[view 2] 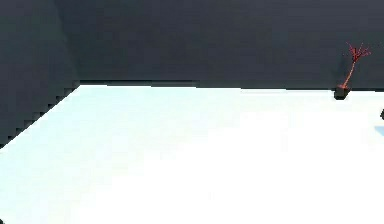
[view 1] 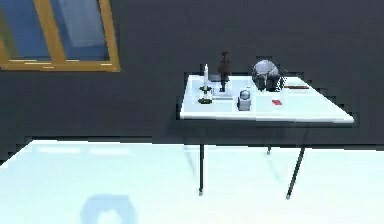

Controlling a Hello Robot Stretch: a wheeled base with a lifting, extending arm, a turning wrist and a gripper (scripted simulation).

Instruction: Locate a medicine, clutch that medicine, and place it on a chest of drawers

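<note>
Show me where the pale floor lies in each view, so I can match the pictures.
Forward view: the pale floor covers the bottom part, running under the white table at the right.
Arm side view: the pale floor covers the lower two thirds, with a red twig plant at far right.
Shared landmark: the dark wall bounding the floor's far edge.
</note>
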